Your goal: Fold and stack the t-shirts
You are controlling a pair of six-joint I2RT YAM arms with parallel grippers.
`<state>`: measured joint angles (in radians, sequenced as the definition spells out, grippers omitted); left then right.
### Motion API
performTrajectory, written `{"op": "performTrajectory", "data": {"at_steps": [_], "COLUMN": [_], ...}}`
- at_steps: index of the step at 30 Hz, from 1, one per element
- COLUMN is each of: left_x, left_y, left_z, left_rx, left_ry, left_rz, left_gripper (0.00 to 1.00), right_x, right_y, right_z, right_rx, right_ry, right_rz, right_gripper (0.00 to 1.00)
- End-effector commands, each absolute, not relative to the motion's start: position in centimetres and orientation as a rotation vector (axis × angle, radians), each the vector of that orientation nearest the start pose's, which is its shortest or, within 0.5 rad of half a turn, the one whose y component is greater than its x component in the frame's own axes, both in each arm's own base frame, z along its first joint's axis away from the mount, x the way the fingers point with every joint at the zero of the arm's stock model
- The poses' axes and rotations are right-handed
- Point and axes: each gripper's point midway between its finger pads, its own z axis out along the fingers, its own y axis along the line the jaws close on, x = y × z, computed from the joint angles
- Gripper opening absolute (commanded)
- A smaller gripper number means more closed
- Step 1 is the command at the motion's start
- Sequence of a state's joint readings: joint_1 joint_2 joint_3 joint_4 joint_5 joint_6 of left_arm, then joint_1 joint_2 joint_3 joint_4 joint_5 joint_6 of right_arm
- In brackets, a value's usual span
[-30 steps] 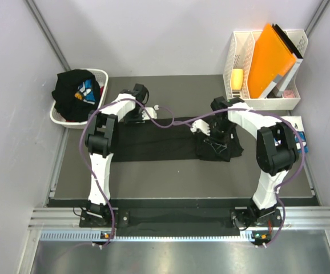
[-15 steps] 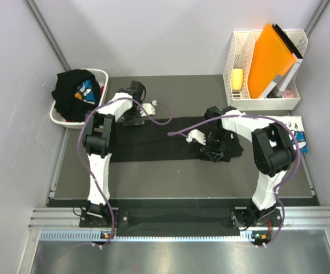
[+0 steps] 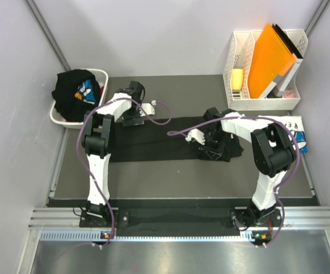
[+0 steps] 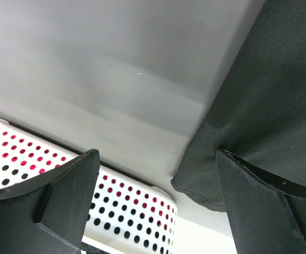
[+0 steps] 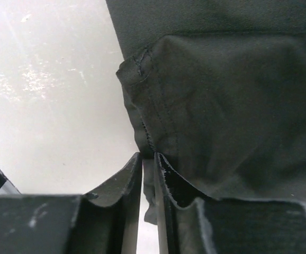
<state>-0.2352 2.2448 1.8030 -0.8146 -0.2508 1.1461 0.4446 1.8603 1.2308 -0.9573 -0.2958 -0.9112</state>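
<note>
Arms reach forward, left gripper (image 4: 157, 159) spread wide, right gripper (image 5: 148, 156) pinched on the hem of the black t-shirt (image 5: 232, 100).

The spread black cotton t-shirt (image 3: 159, 145) is matt cloth, finely woven, its hem stitched. The dark grey table (image 3: 153, 174) looks smooth, matt. At ten o'clock, the white perforated basket (image 3: 55, 117) is plastic; at one o'clock, the orange folder (image 3: 270, 57) is smooth.

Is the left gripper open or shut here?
Open: in the left wrist view the left gripper has its fingers wide apart, gripping nothing.
</note>
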Motion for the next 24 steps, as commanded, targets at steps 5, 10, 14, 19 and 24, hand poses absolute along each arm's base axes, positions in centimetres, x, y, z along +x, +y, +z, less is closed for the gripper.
{"op": "performTrajectory", "data": {"at_steps": [5,10,14,19,24], "left_x": [48.1,48.1,48.3,48.3,48.1], "left_y": [-2.7,-2.7,-2.7,-2.6,-2.6], "left_z": [4.1,4.1,4.0,3.9,3.7], "left_rx": [1.801,1.801,1.798,1.792,1.791], "left_ry": [2.331,2.330,2.327,2.333,2.340], "left_rz": [0.487,0.484,0.484,0.481,0.477], "left_gripper": [0.96,0.96,0.96,0.96,0.96], "right_x": [27.2,26.0,25.4,25.8,27.3], "right_y": [15.8,15.7,15.3,15.4,14.7], "right_z": [3.7,4.8,5.3,5.6,5.7], "right_rx": [-1.921,-1.998,-2.046,-2.050,-2.022], "right_ry": [2.296,2.288,2.283,2.262,2.237], "right_rz": [0.441,0.508,0.532,0.508,0.362], "right_gripper": [0.08,0.00,0.00,0.10,0.31]}}
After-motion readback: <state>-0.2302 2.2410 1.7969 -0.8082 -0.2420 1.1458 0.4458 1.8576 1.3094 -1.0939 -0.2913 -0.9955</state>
